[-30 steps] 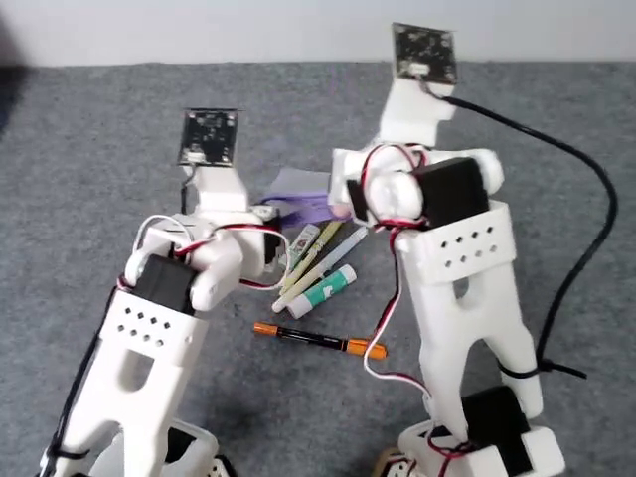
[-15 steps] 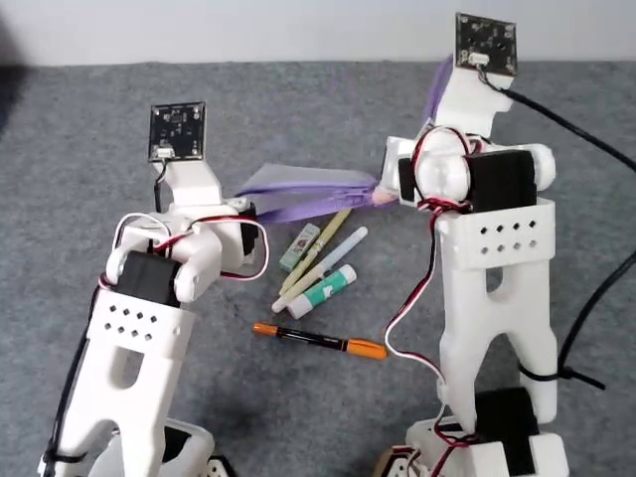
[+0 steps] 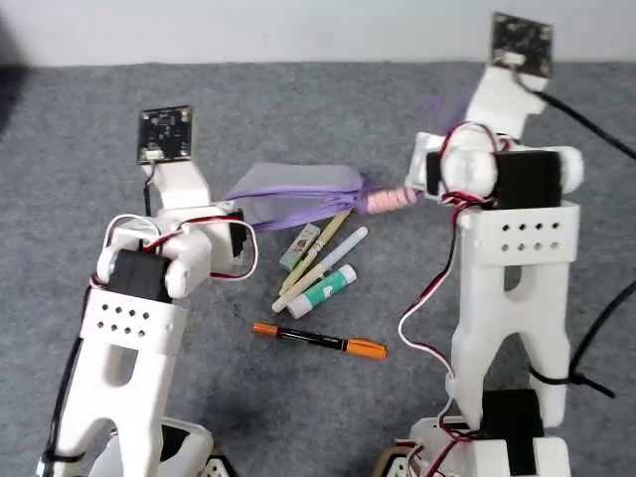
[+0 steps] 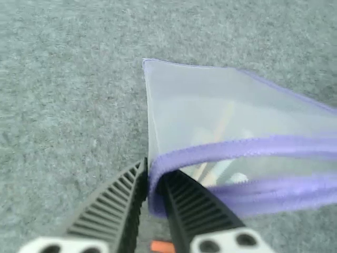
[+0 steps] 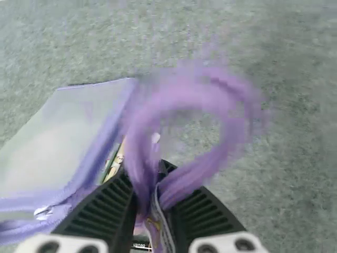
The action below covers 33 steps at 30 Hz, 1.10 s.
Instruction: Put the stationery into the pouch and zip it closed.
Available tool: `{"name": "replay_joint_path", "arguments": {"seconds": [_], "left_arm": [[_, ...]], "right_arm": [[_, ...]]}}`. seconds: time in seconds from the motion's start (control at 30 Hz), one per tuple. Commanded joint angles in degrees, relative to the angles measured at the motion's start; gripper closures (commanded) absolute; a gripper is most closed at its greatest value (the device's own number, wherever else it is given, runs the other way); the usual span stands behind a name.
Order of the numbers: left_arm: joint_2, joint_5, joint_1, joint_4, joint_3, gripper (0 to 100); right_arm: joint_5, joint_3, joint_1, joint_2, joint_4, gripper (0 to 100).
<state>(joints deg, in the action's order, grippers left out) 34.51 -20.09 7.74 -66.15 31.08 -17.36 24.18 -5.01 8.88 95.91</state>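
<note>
A translucent purple pouch hangs stretched between the two arms, above the grey carpet. My left gripper is shut on the pouch's purple zip edge at its end corner. My right gripper is shut on the pink pull and purple loop strap at the other end. The pouch wall slopes away from it. Several pens and markers lie on the carpet under the pouch. An orange and black pen lies nearer the arm bases.
Grey carpet covers the whole table, with bare room behind the pouch. A black cable runs down the right side. Both white arm bases stand at the near edge.
The two arms have drawn apart, the left one leftward and the right one rightward and back. The pouch between them has been pulled out long and taut.
</note>
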Motion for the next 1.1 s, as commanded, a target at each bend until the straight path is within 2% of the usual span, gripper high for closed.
{"name": "replay_joint_path", "arguments": {"seconds": [0.0, 0.27, 0.37, 0.5, 0.6, 0.9, 1.07], "left_arm": [[0.3, 0.4, -0.9, -0.2, -0.3, 99], [0.4, 0.4, -0.9, -1.8, -0.6, 99], [0.4, 0.4, -2.1, -4.4, -0.7, 99], [0.4, 0.4, -5.3, -7.7, -0.7, 99], [0.4, 0.4, -7.7, -8.6, -0.7, 99], [0.4, 0.3, -8.9, -9.1, -0.7, 99], [0.4, 0.3, -8.8, -11.2, -2.2, 99]], "right_arm": [[0.6, 2.9, 2.3, 2.3, 0.5, 99.1], [0.6, 2.9, 0.8, 2.6, 3.0, 98.4], [0.3, 2.8, 0.6, 2.6, 7.0, 90.8], [0.3, 2.9, 3.1, 5.1, 6.8, 76.8], [0.6, 2.8, 3.6, 6.9, 6.8, 71.4], [1.1, 2.8, 5.1, 12.0, 6.9, 78.4], [12.0, 0.4, 5.1, 14.9, 7.1, 84.9]]}}
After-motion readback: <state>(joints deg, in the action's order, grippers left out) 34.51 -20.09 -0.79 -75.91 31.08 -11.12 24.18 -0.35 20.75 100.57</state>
